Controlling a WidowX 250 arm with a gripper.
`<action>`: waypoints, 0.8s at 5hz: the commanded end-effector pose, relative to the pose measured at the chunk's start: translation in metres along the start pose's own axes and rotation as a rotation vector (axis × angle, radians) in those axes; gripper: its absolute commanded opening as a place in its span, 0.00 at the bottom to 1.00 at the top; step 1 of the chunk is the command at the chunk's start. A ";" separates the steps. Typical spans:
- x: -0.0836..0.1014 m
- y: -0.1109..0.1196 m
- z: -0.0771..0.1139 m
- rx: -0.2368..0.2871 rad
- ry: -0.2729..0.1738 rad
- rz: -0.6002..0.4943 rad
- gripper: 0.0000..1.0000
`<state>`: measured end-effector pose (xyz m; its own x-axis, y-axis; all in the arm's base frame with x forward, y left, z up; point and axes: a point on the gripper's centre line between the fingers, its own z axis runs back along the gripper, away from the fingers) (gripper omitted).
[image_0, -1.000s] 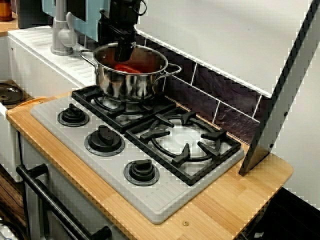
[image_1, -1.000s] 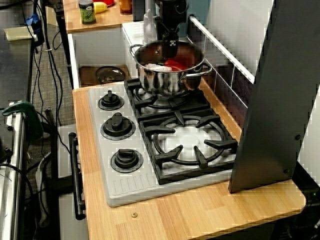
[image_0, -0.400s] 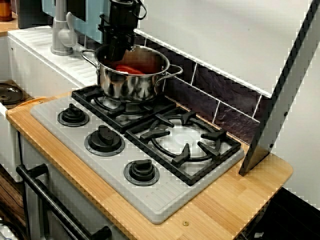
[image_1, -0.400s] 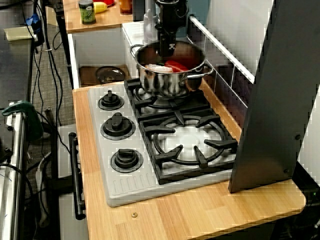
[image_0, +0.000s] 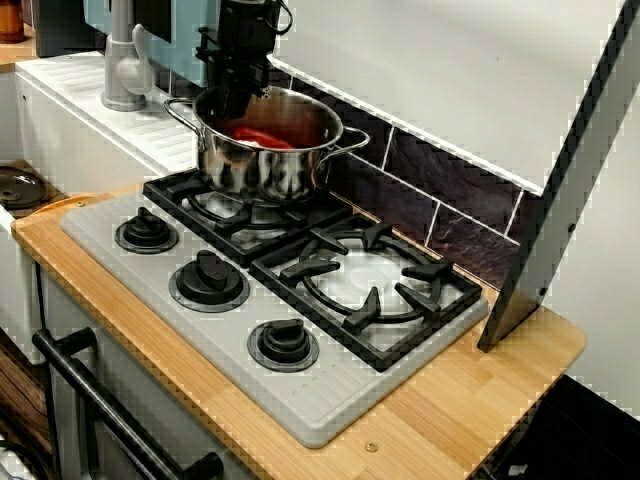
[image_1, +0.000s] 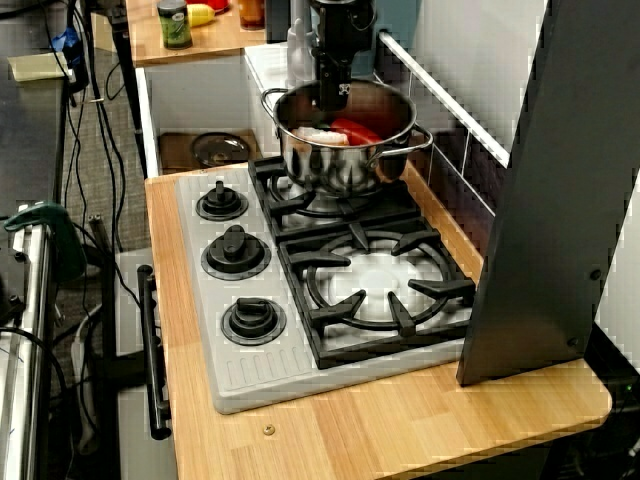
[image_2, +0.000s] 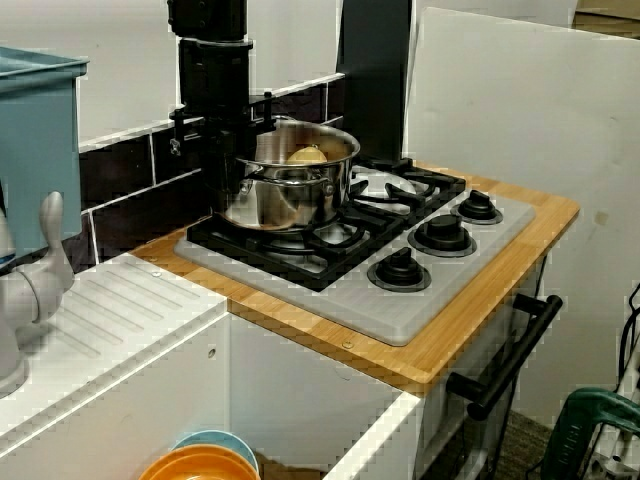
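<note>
A steel pot (image_0: 265, 165) (image_1: 340, 160) (image_2: 290, 200) stands on the stove's back burner, next to the tiled wall. Inside it lie a red item (image_0: 262, 138) (image_1: 355, 130) and a pale item (image_1: 315, 136) (image_2: 307, 155). My black gripper (image_0: 237, 100) (image_1: 328, 95) (image_2: 228, 160) comes straight down onto the pot's rim at the side nearest the faucet. It looks shut on that rim, with one finger inside the pot. The fingertips themselves are mostly hidden by the pot wall.
The other burner grate (image_0: 365, 280) is bare, and three black knobs (image_0: 208, 280) line the stove's front. A grey faucet (image_0: 122, 70) and white drainboard sit beyond the pot. A slanted dark panel (image_0: 560, 200) leans at the counter's far end. Bowls (image_2: 200, 460) lie in the sink.
The gripper has closed at the pot's faucet-side rim. The pot has slid a little toward the bare burner.
</note>
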<state>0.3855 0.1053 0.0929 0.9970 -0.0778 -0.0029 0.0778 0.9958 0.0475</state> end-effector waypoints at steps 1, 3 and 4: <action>0.001 0.012 0.033 0.010 -0.080 -0.004 0.00; 0.001 0.013 0.036 0.004 -0.080 -0.002 0.00; 0.001 0.013 0.036 0.003 -0.080 -0.002 0.00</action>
<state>0.3792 0.1096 0.0928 0.9959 -0.0876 -0.0246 0.0880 0.9960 0.0131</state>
